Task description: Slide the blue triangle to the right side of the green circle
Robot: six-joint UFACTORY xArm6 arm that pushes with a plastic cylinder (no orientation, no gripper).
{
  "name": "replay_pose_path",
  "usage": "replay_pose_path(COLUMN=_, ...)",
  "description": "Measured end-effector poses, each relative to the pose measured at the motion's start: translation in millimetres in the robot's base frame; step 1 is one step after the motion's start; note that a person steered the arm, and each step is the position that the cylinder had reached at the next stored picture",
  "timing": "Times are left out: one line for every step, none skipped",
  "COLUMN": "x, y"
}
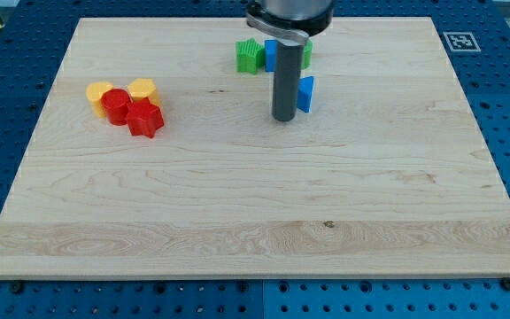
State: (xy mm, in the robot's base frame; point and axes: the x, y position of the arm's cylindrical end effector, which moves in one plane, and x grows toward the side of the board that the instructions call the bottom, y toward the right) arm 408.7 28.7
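— Pushing on the blue triangle [305,93], are you? How far along is it?

— Partway at best, I judge. My tip [282,118] sits just beside the triangle, on its side toward the view's left, touching it or very nearly; I cannot tell which. My tool is a plain rod with nothing to open or close, so it clamps on nothing.

— And the green circle?

— My rod hides most of that cluster near the view's top. A ridged green block [250,56] shows left of the rod, a blue block [271,55] beside it, and a sliver of green [308,51] peeks out on the rod's right. Which one is the circle I cannot make out.

— So what's left?

— The triangle lies on the desk [255,204] below that cluster, toward the view's bottom, near but apart. It must yet travel up and rightward to sit level with the circle's right side.

— How does it look?

— Small, bright blue, upright, only its right part showing past my rod.
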Motion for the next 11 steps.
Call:
replay_pose_path(x=-8.5, y=-0.2)
replay_pose_path(x=-8.5, y=-0.2)
replay_pose_path(x=-11.5, y=20.7)
replay_pose_path(x=-13.4, y=42.8)
replay_pose_path(x=-14.1, y=55.9)
replay_pose_path(x=-8.3, y=44.4)
replay_pose_path(x=-8.6, y=31.1)
replay_pose_path(x=-2.7, y=14.8)
replay_pose_path(x=-26.9, y=23.0)
replay_pose_path(x=-51.4, y=31.4)
replay_pose_path(x=-51.4, y=32.1)
